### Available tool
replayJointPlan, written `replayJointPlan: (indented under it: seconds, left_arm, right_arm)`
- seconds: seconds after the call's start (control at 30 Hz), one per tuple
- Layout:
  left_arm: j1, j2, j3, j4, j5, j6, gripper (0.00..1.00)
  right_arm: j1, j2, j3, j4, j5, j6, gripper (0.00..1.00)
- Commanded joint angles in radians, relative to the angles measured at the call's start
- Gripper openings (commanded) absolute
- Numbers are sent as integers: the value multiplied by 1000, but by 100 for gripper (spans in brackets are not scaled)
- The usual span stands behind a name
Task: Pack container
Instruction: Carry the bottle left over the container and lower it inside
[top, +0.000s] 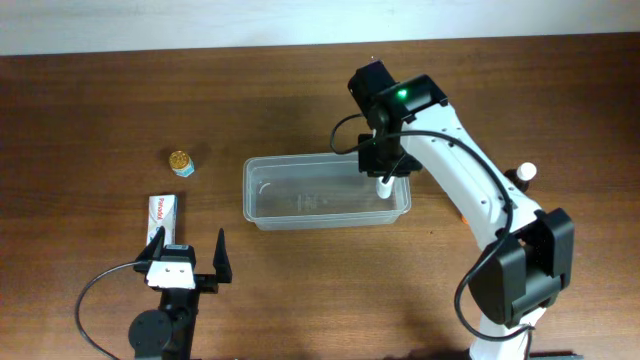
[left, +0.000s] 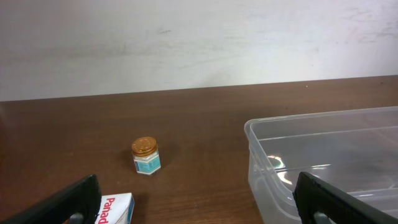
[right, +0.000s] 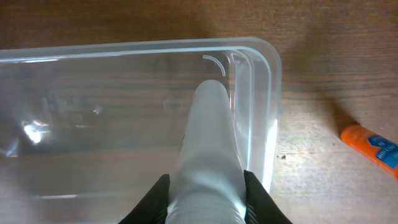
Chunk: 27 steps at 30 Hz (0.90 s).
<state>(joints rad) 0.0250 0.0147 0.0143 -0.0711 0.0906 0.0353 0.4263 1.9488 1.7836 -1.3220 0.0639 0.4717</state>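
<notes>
Firmly the right pincer (right: 207, 202) grips a white tube (right: 208, 134) within the container's (top: 300, 160) right end; the left pincer (top: 190, 240) gapes open, well apart.

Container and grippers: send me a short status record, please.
container: clear, nothing lying in it
right gripper: shut on bottle, over the container's right end
left gripper: open, empty
outside container: jar, box, orange tube
</notes>
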Motion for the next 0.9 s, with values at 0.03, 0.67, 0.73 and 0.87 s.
replayJointPlan:
  seconds: [0.03, 0.67, 0.73, 0.87]
  left_arm:
    - [5, -3, -5, -1, 11, 15, 99]
    - [5, -3, -5, -1, 11, 15, 100]
    - [5, -3, -5, -1, 10, 15, 99]
    - [5, -3, -5, 0, 11, 15, 99]
  right_arm:
    - [5, -12, -33, 37, 29, 8, 20]
    - [5, -12, -164, 190, 65, 8, 20]
    - [5, -12, -177, 206, 65, 9, 21]
    - [5, -11, -191, 230, 65, 9, 22]
